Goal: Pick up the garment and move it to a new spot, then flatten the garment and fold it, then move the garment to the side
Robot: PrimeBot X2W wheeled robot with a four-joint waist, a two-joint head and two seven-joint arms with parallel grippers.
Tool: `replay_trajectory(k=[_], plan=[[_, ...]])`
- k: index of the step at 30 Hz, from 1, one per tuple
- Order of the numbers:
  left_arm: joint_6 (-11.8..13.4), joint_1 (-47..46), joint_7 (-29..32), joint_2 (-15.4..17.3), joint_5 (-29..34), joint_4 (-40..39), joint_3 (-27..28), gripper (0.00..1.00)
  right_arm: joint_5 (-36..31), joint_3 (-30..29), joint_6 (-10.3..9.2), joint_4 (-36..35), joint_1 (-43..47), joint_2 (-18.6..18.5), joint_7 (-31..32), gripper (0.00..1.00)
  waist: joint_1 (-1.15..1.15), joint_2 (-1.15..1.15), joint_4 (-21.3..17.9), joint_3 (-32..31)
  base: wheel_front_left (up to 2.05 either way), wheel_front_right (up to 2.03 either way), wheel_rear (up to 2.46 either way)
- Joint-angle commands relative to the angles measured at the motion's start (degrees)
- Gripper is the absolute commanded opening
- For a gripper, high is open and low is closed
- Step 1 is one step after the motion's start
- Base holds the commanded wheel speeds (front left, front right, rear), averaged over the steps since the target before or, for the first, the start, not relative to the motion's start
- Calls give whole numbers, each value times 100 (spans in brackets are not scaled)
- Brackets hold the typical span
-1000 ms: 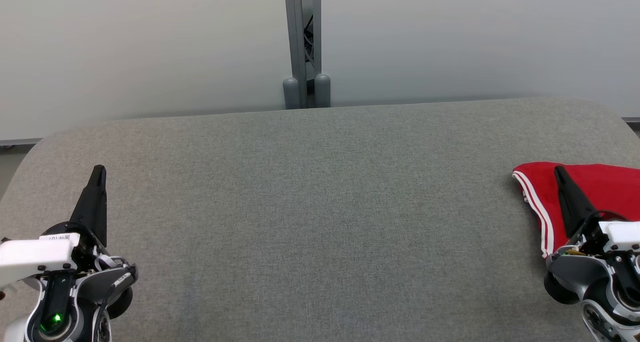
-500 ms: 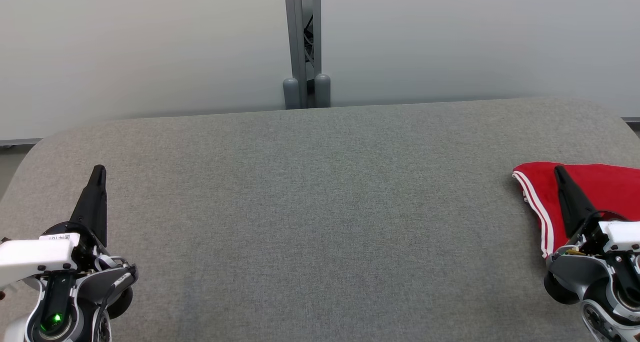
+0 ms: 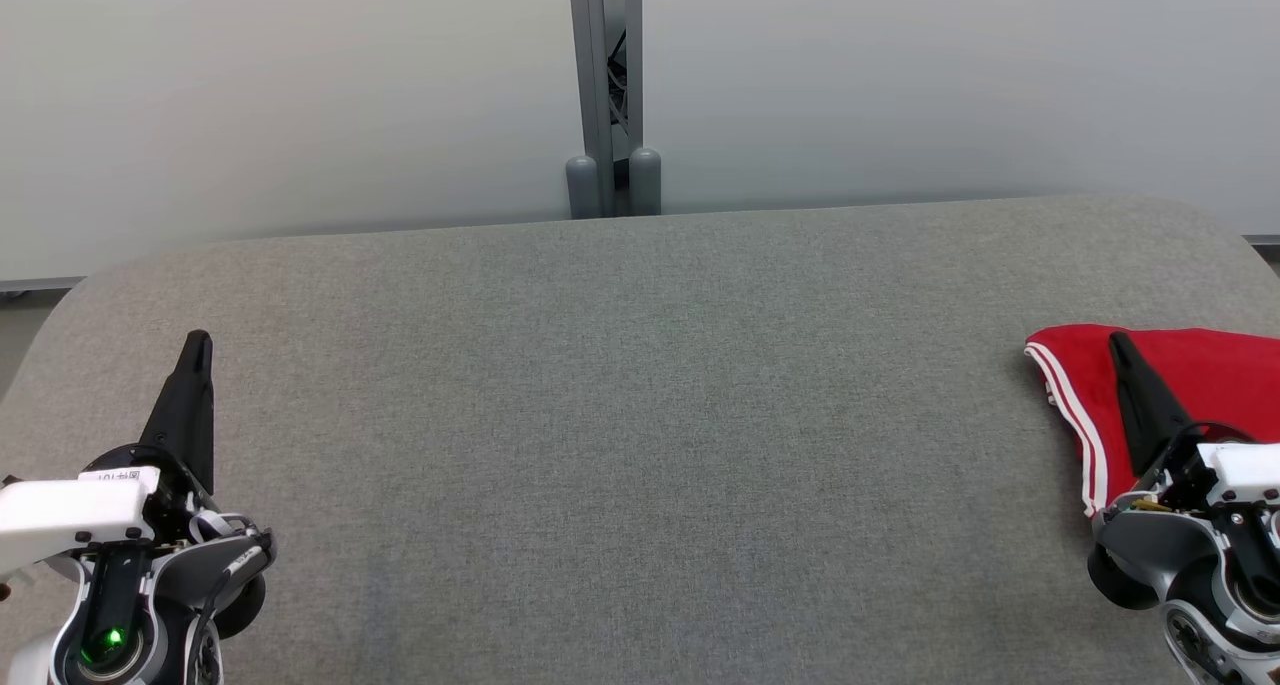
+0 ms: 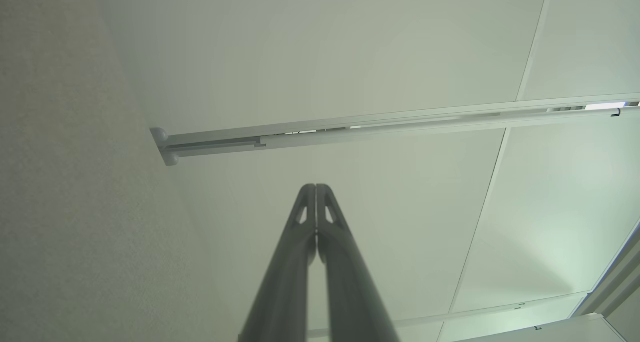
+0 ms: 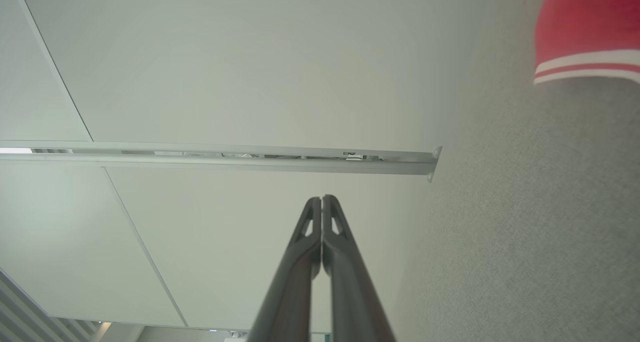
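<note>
The garment (image 3: 1215,375) is red with white-and-red striped trim and lies folded at the right edge of the grey table (image 3: 640,415), partly cut off by the frame. In the right wrist view its striped edge (image 5: 585,72) shows at the upper right. My right gripper (image 3: 1117,341) is shut and empty, and in the head view its dark fingers overlap the garment's left part. In the right wrist view the right gripper (image 5: 321,198) points at the wall, apart from the cloth. My left gripper (image 3: 198,340) is shut and empty at the table's left; the left gripper (image 4: 316,187) also points at the wall.
The table has rounded corners, and its wide grey middle lies between my two arms. Behind its far edge stand white wall panels with a grey metal post (image 3: 605,95) and two grey feet (image 3: 613,183) at the centre.
</note>
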Motion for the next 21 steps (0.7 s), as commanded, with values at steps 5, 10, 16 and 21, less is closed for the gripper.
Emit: replay_trajectory(k=[5,10,16,21], plan=[[-7,-92,4,14,7,-24,26,0,14,-8,0,10,-38,-39,-20,0,0,0,0,0,0,0,0],[-7,-92,4,14,7,-24,26,0,14,-8,0,10,-38,-39,-20,0,0,0,0,0,0,0,0],[-7,-92,3,14,7,-24,26,0,14,-8,0,10,-37,-39,-20,0,0,0,0,0,0,0,0],[-7,-92,3,14,7,-24,26,0,14,-8,0,10,-37,-38,-20,0,0,0,0,0,0,0,0]])
